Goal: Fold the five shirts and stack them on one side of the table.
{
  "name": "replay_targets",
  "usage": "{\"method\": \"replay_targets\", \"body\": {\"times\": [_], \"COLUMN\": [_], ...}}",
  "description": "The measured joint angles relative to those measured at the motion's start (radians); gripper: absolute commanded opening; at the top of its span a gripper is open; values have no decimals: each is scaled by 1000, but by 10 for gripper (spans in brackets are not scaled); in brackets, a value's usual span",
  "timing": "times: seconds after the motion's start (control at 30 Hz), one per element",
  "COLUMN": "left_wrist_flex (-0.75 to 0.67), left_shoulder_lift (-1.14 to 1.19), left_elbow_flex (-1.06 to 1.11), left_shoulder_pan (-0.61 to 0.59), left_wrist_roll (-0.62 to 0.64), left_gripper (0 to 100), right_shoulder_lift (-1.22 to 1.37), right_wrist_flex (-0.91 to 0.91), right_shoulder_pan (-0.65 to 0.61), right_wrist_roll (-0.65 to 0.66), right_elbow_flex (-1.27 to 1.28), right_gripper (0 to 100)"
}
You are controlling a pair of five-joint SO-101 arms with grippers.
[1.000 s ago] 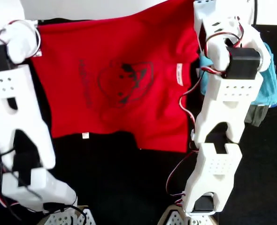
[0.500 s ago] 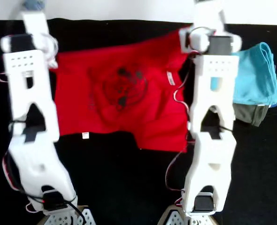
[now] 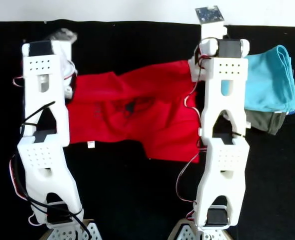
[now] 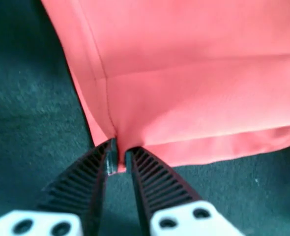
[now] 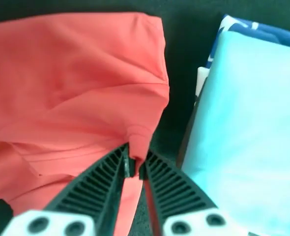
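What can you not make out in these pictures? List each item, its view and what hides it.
- High view: far corners of the red shirt, under the left arm and right arm.
- High view: the shirt's chest print, lost in folds.
- High view: the folded stack's shirt count; the right arm covers part.
- Right wrist view: the stack, cut by the edge.

- You see a rumpled red cotton shirt (image 3: pixel 137 122) across the black tabletop (image 3: pixel 137 200).
- White plastic left arm (image 3: pixel 42 125) and right arm (image 3: pixel 225 125) overhang its ends.
- Folded teal shirt (image 3: pixel 270 80) tops a grey garment (image 3: pixel 265 121) beside the right arm.
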Motion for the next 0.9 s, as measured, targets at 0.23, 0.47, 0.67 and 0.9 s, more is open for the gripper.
{"method": "replay_targets", "body": {"times": [0.23,0.47,0.67,0.9], "left_wrist_flex": [6,-109,-115,-91], "left_shoulder_lift": [-104,-121,-133,-213], "left_elbow_flex": [187,404,427,436], "left_shoulder_pan": [-2,-3,-5,-5], "left_wrist_roll": [-9,-52,-52,-58], "left_gripper": [8,8,8,8], "right_shoulder_lift": [-238,-471,-697,-838], "right_wrist_flex": [5,-176,-296,-334], "right_shoulder_pan": [0,0,0,0], "right_wrist_roll": [0,0,6,6], "right_elbow_flex": [407,930,1278,1490], "right_gripper": [6,6,6,6]}}
